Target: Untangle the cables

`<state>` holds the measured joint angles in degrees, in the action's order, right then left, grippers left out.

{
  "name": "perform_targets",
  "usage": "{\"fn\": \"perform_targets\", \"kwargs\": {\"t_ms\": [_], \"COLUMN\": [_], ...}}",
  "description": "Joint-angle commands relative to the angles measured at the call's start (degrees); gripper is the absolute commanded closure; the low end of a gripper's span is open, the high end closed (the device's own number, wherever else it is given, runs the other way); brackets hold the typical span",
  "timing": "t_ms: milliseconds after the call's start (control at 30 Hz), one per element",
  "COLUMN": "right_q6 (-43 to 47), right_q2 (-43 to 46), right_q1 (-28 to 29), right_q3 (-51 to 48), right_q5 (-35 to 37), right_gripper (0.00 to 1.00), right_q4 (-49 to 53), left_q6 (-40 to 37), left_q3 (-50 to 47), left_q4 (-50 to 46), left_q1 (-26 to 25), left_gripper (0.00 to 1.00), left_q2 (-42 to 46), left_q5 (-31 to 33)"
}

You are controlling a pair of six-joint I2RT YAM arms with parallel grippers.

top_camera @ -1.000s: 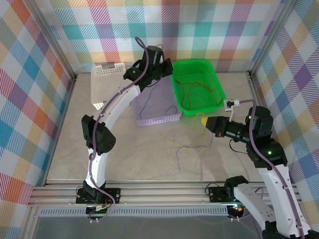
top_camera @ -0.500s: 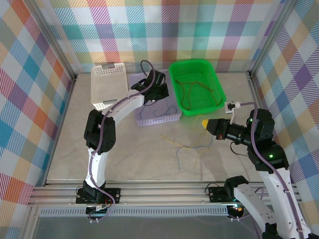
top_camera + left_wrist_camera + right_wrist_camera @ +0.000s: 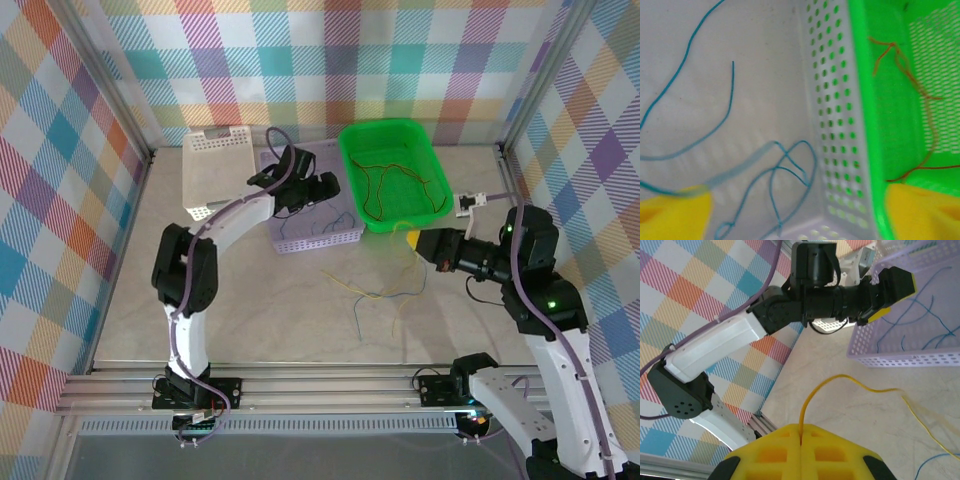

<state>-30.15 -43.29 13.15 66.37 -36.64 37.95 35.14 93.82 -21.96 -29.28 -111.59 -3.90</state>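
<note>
Right end effector (image 3: 801, 437) pressed together, pinching yellow cable (image 3: 840, 379) that trails ahead over surface (image 3: 815, 357). Left end effector (image 3: 800, 215) spread, blue cables (image 3: 785, 170) just below it in purple basket (image 3: 832, 125); red cable (image 3: 920, 100) beside it in green basket (image 3: 875, 125).

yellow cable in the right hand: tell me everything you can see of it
The yellow cable is a very thin, flexible wire, plastic-looking. One stretch is pinched in the seam of the shut right hand. From there it rises, arcs over and runs off to the right, sagging toward the table. In the top view it hangs from the fingertips down to loose strands on the table, beside a blue-grey cable. Whether the two are knotted cannot be told.
</note>
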Motion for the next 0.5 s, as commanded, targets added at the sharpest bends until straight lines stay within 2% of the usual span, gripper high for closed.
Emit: {"fn": "perform_targets", "kwargs": {"t_ms": [0,167,467], "right_q6": [0.49,-0.25,-5.97], "right_q2": [-1.14,-3.88,-7.64], "right_q1": [0.39,0.39,0.38], "right_q3": [4.66,9.61,9.64], "right_q5": [-2.61,-4.09,-11.14], "right_gripper": [1.0,1.0,1.0], "right_q4": [1.08,0.83,-5.28], "left_q6": [0.09,1.64,5.49], "left_q3": [-3.72,-12.15,-29.52], "left_q4": [1.65,4.99,31.34], "left_q1": [-0.47,-1.77,-6.8], "left_gripper": [0.0,0.0,0.0], "left_q2": [8.42,17.48,33.48], "left_q5": [-2.77,-4.45,-19.26]}}
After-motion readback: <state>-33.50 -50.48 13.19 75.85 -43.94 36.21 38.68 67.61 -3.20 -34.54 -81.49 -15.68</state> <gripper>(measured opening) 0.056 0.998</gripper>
